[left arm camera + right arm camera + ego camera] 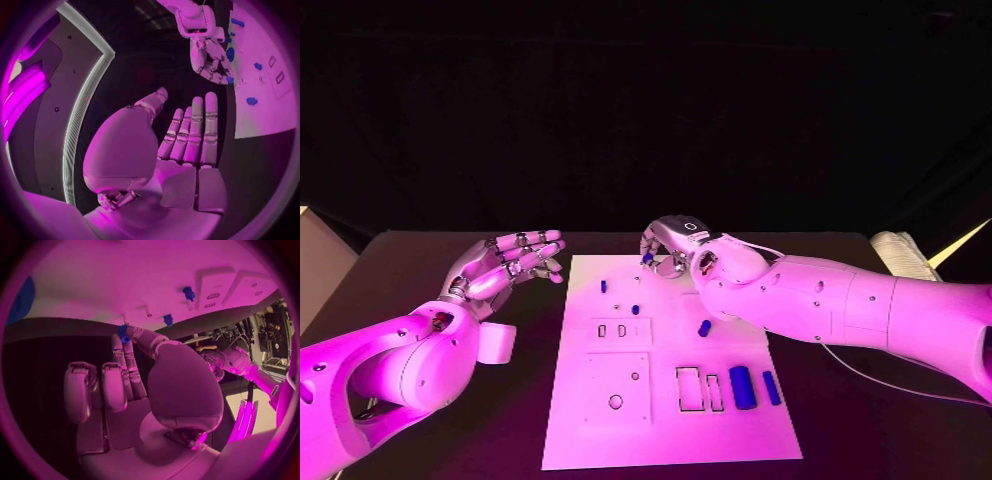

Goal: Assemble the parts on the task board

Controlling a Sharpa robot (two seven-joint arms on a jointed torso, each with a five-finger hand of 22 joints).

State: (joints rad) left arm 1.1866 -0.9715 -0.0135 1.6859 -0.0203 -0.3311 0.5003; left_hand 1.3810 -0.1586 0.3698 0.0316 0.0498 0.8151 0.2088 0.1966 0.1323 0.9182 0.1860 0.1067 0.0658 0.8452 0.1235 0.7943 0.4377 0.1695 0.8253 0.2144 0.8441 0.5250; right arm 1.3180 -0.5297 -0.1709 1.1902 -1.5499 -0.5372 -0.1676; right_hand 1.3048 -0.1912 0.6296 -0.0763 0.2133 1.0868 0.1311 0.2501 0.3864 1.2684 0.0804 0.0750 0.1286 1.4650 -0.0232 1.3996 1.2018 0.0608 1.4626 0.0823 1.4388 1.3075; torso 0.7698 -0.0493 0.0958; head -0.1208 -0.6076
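Head view: the right hand point(678, 243), at centre frame above the far edge of the board point(672, 440), pinches a small blue part point(648, 258) at its fingertips. The left hand point(512, 262), left of centre beside the board, is partly open and holds nothing. Two blue cylinders point(743, 387) lie at the board's lower right.

The right hand point(678, 245) covers the far edge of the task board point(672, 440), and the small blue part point(122, 333) at its fingertips point(129, 335) is mostly hidden by them. Beside that hand's wrist, a pale object point(901, 255) is too dim to identify.
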